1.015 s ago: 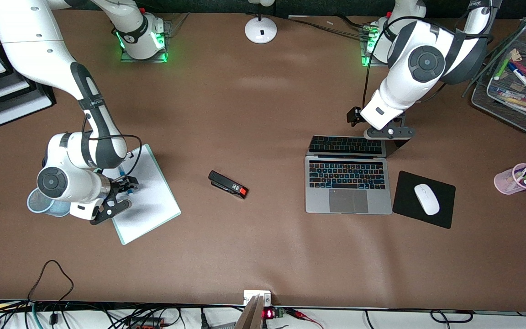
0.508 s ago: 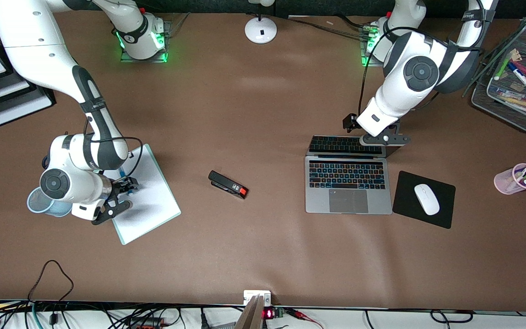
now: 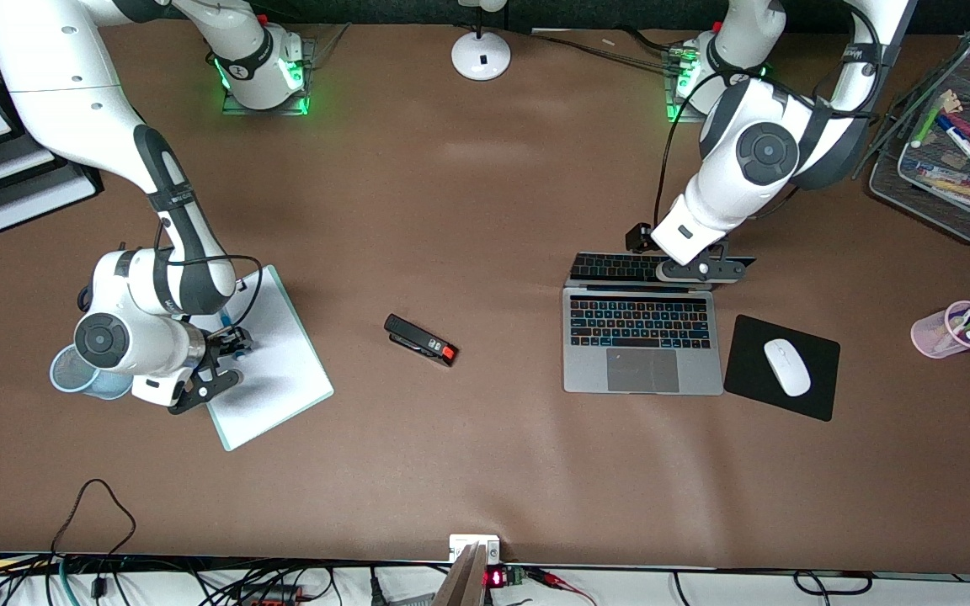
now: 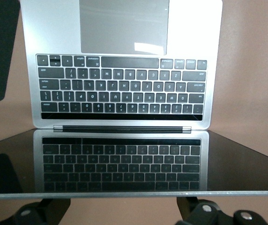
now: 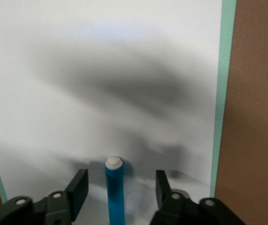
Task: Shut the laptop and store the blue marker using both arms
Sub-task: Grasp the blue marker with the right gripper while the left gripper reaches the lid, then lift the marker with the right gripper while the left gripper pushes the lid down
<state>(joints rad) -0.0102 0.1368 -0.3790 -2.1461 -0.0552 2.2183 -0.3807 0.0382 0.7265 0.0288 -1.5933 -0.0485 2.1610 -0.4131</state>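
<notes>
Mousepad [image 3: 754, 337] first, black, carrying a white mouse [image 3: 786, 367], lying just beside the laptop [image 3: 642, 370] toward the left arm's end of the table. That laptop is open, keys lit, trackpad nearest the front camera, and the dark screen stands up from the hinge and mirrors the keyboard. At the right arm's end a white board [image 3: 274, 370] with a pale green edge lies flat, a light blue cup [image 3: 72, 374] just beside it and partly under the arm. Down on that board sits the right gripper [image 5: 119, 183], and it is released: its fingers [image 5: 80, 185] stand on either side of the blue marker [image 5: 115, 197] with a gap at each side, nothing squeezed. The marker lies on the board, white cap pointing away from the wrist. Between board and laptop rests a black stapler [image 3: 420, 339] with a red end. Farther up, the left gripper [image 3: 700, 269] is at the top edge of the laptop's screen; it is released, holding nothing. A pink cup [image 3: 948, 332] of pens and a wire tray [image 3: 931, 198] of markers sit at the left arm's end, and a white lamp base [image 3: 481, 55] stands between the green-lit bases.
</notes>
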